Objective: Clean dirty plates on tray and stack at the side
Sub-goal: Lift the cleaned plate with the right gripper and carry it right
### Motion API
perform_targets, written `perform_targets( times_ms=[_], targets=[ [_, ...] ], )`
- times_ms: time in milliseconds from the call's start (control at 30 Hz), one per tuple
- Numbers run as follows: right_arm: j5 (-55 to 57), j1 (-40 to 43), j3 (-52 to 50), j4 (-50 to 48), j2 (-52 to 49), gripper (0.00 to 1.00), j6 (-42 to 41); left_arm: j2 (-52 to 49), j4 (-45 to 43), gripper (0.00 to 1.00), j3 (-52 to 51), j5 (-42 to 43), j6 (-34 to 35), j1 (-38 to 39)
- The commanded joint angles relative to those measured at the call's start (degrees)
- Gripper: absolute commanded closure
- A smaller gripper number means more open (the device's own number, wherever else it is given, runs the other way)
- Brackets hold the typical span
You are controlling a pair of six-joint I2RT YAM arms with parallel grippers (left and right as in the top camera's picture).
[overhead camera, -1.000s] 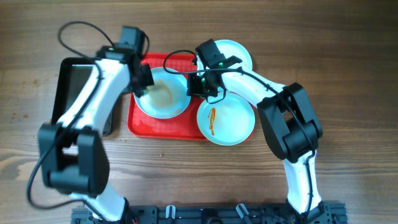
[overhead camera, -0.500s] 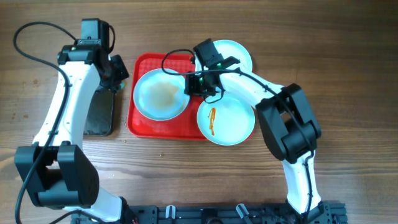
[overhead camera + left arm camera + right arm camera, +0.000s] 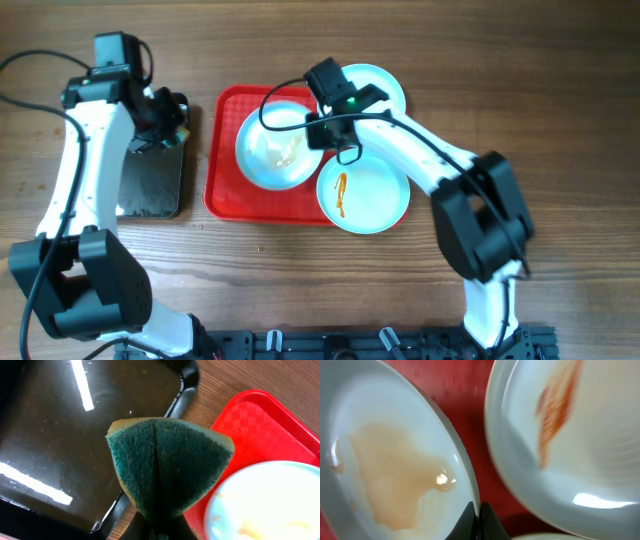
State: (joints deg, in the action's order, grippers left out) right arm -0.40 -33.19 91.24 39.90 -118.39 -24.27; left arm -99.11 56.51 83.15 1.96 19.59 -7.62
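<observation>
The right gripper (image 3: 476,514) is closed on the rim of the smeared plate (image 3: 272,150), lifting it off the red tray (image 3: 222,195). The left gripper (image 3: 165,112) clamps a green sponge (image 3: 170,470) above the black tray (image 3: 150,190). The streaked plate (image 3: 365,190) overhangs the red tray's right edge, and the third plate (image 3: 380,82) lies beyond it.

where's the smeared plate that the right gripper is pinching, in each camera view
Overhead: smeared plate left of centre, lifted above the red tray, right gripper at its right rim.
Left wrist: lower right corner, right of the sponge.
Right wrist: left half, rim running to the fingertips.
Shared landmark: the red tray, under the plate in every view.
</observation>
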Motion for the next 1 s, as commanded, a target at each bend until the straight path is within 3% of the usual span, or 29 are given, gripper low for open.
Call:
perform_targets(
  times_ms=[0,267,433,633,967],
  targets=[
    [17.16,-2.40,1.16,-0.24,6.95,0.96,6.38,-0.02,-0.26,0.96,0.39,2.78,-0.17,-1.77],
    [52.54,-15.63,1.16,-5.81,8.79,0.95,18.18,-3.48,-0.26,0.96,0.33,7.67,-2.71,-3.89],
    [69.40,-21.59,1.16,-15.78,8.79,0.96,29.00,-3.98,-0.07,0.96,0.33,7.65,-2.71,-3.91],
    [78.60,-24.30,1.16,-27.93,8.79,0.96,41.03,-3.98,-0.07,0.96,0.33,7.65,-2.71,-3.91],
    [76.87,-24.30,1.11,-27.47,8.79,0.96,40.11,-3.98,-0.09,0.96,0.33,8.11,-2.69,-3.91]
  ],
)
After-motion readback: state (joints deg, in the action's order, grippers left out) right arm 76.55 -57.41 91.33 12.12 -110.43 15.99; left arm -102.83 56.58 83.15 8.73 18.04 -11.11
